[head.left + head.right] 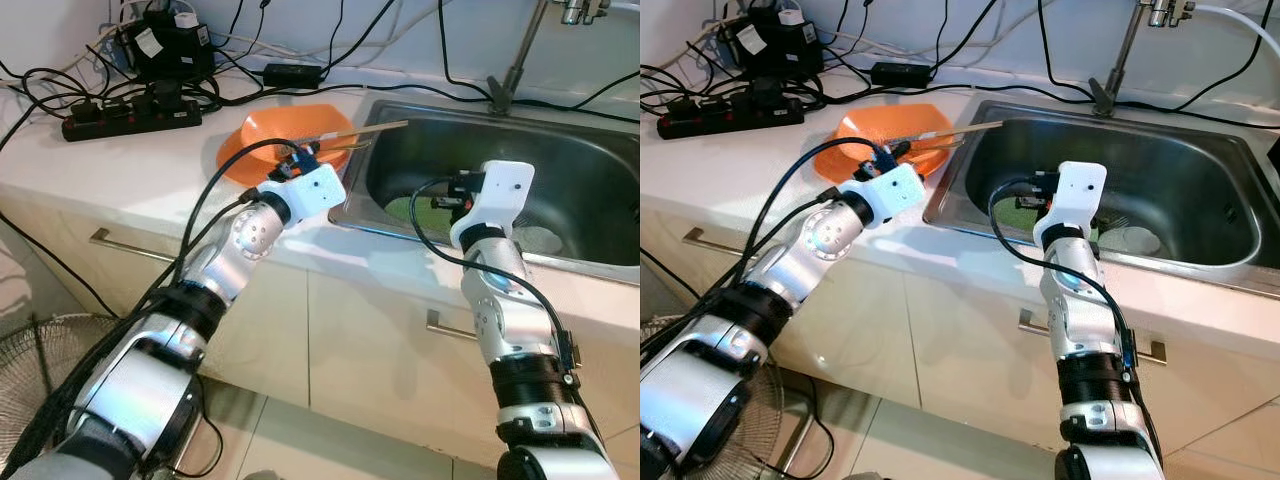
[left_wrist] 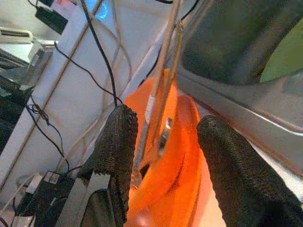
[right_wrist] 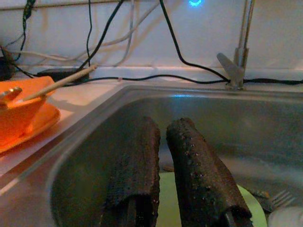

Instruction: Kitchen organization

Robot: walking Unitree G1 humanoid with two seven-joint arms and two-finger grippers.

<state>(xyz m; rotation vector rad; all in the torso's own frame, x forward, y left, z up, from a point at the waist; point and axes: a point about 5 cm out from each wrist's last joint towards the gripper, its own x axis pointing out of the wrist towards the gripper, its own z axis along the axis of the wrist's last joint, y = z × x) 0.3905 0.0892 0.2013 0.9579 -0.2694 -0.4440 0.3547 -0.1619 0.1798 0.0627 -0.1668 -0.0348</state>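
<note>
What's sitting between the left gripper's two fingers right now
In the left wrist view, the open left gripper straddles a pair of chopsticks and a metal utensil end, all resting in the orange bowl beside the sink.

A pale, off-white stone tabletop (image 1: 150, 170) runs across the upper half of the frame, with a stainless steel sink (image 1: 560, 150) set into it at the right. At the upper left lie a black power strip (image 1: 130, 117) and a tangle of black cables (image 1: 60, 85), with a black adapter brick (image 1: 292, 73) just behind. Near the sink's left rim sits an orange plastic bowl (image 1: 275, 135) on a matching orange plate (image 3: 28, 125), with thin wooden chopsticks (image 1: 375, 128) resting across it.
</note>
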